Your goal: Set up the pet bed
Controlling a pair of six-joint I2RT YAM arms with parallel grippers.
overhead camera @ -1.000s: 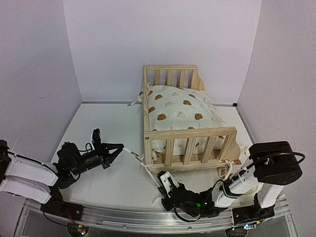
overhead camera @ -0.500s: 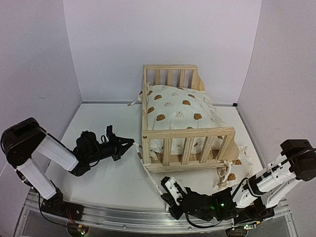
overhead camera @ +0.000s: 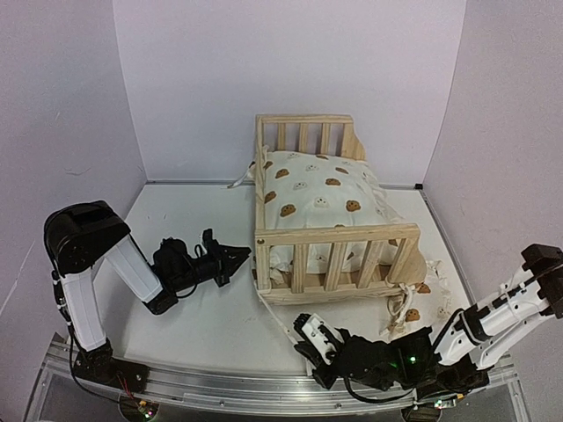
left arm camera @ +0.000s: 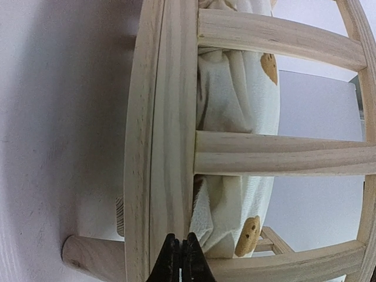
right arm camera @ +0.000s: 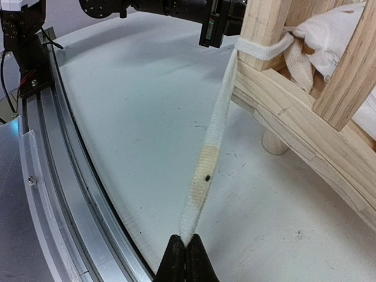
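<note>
Pet bed (overhead camera: 339, 236) sits just ahead of both sets of jaws, bear-print cushion (overhead camera: 317, 189) stuffed inside its rails. Right gripper (right arm camera: 185, 249) pinches the end of the cream tie (right arm camera: 214, 141), which runs up from its jaws to the bed's corner. Left gripper (left arm camera: 180, 258), jaws pressed together, noses right up against the bed's side rail.

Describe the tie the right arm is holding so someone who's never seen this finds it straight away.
Start at the pet bed, the pine frame. From its near left corner post a flat cream tie runs across the table to the right fingers, shut on its end. Unlike the cloth bunched at the near right corner, it is stretched straight and bears a small dark spot.
</note>
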